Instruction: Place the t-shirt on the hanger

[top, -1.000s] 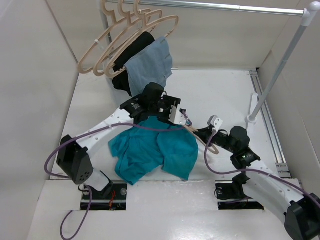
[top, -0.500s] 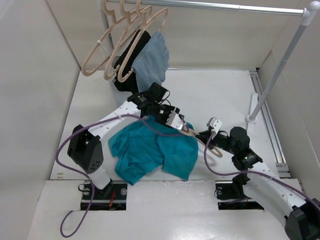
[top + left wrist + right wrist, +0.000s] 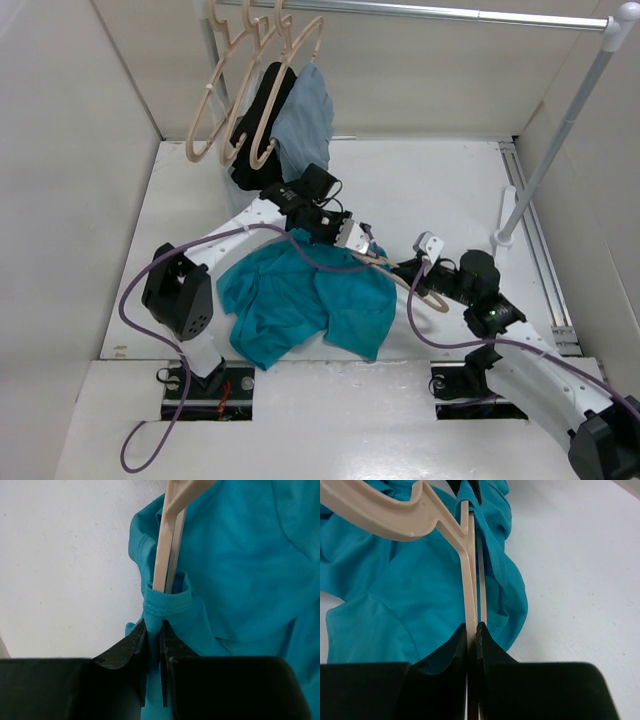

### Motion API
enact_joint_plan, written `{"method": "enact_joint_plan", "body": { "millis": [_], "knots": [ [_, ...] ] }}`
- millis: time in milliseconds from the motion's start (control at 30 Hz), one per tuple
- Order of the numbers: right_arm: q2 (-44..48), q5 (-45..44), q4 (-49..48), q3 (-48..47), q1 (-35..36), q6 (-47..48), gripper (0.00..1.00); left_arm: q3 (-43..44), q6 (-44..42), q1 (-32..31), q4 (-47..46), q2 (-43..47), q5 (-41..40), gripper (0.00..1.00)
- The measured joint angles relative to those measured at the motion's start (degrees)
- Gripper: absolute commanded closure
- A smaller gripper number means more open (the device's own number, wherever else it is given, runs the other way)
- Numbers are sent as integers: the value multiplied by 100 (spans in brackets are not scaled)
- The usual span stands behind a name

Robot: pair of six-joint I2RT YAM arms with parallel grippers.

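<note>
The teal t-shirt lies crumpled on the white table in front of the arms. My left gripper is shut on its collar edge and holds it around one end of the beige hanger. My right gripper is shut on the hanger; its bar runs from my jaws into the shirt's neck opening. The hanger's hook sticks out near my right gripper in the top view. The hanger end inside the cloth is hidden.
Several identical beige hangers hang from the rail at the back, swinging. A black garment and a grey-blue garment hang there. The rail's white upright stands at the right. Walls close in both sides.
My left arm has moved down with the collar along the hanger. The hangers and garments on the rail have turned a little. My right gripper has stayed almost in place.
</note>
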State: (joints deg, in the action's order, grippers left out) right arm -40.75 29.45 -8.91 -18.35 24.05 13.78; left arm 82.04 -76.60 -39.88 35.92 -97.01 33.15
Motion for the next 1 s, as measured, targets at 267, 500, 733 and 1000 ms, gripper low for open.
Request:
{"method": "enact_joint_plan", "body": {
  "millis": [267,500,733,1000],
  "knots": [
    [-52,76,-76,-164,11,20,100,140,531,398,-92,254,498,47],
    [-42,72,-46,-234,11,22,100,103,693,420,-291,450,402,39],
    [142,55,0,-234,11,22,100,85,400,505,-332,205,302,32],
    [155,57,247,-254,-9,50,100,144,214,391,-334,-361,232,84]
  ]
}}
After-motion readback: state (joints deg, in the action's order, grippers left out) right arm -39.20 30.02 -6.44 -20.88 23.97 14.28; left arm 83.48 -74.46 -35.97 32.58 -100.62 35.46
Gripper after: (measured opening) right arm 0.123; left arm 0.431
